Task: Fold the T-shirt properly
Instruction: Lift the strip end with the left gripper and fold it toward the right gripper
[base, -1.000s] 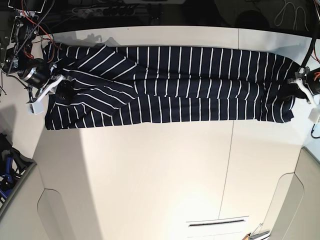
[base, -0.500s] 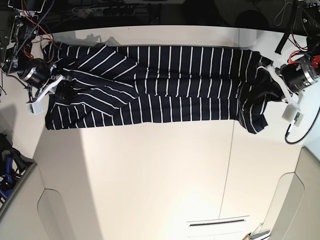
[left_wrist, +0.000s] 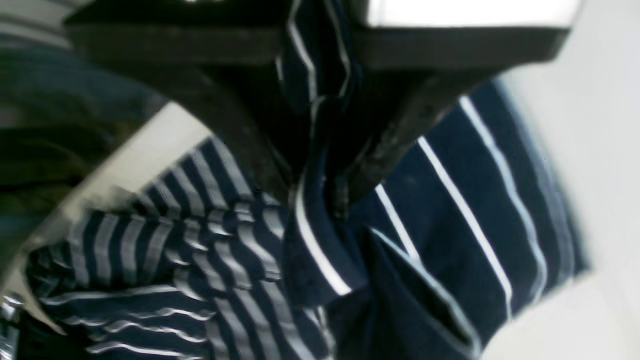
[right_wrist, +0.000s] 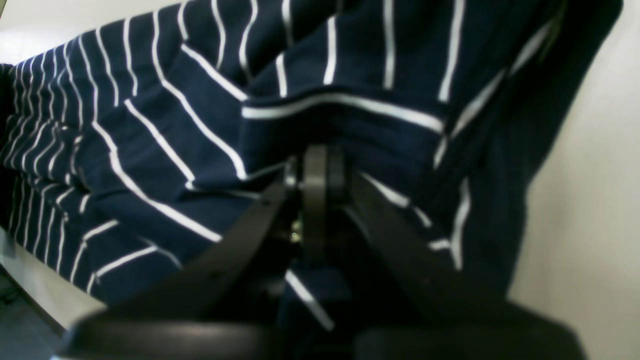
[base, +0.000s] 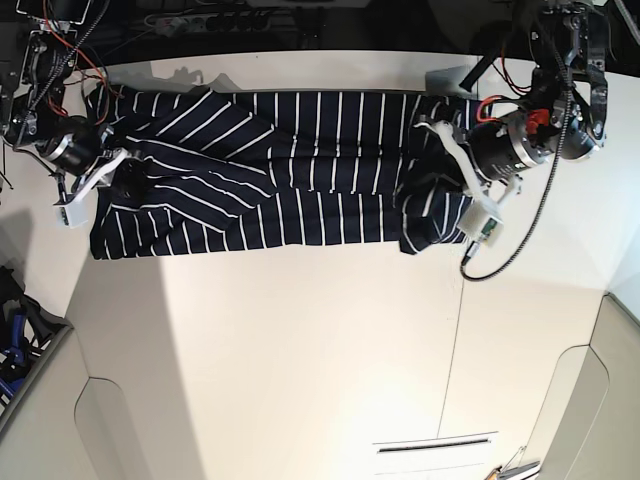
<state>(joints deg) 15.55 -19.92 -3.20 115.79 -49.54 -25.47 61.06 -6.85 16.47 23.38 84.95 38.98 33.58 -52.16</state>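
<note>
The T-shirt (base: 300, 170), dark navy with thin white stripes, lies as a long horizontal band across the far half of the white table (base: 300, 350). Its stripes run across the band over most of its length and slant on the folded-over panel at the base view's left. At the base view's right the end of the cloth is lifted off the table and doubled back over the band, so that a bunched, hanging fold sits above the striped surface there. No label or legible writing can be made out on the cloth in any view.

The left gripper (base: 447, 170), on the base view's right, is clamped on that lifted end. In the left wrist view a pinched ridge of T-shirt (left_wrist: 320, 235) passes between the two dark fingers (left_wrist: 385, 145), which are closed tight upon it, with loose folds hanging below. The left arm reaches in from the far right corner, its wrist tilted, with a black cable looping down beside it.

The right gripper (base: 110, 170), on the base view's left, is raised above the table at the folded-over end of the band. In the right wrist view the dark fingers (right_wrist: 240, 240) converge to a closed tip at a crease of the T-shirt (right_wrist: 165, 140), with cloth gathered over and around the tip. The grasp appears to be on the fabric.
</note>
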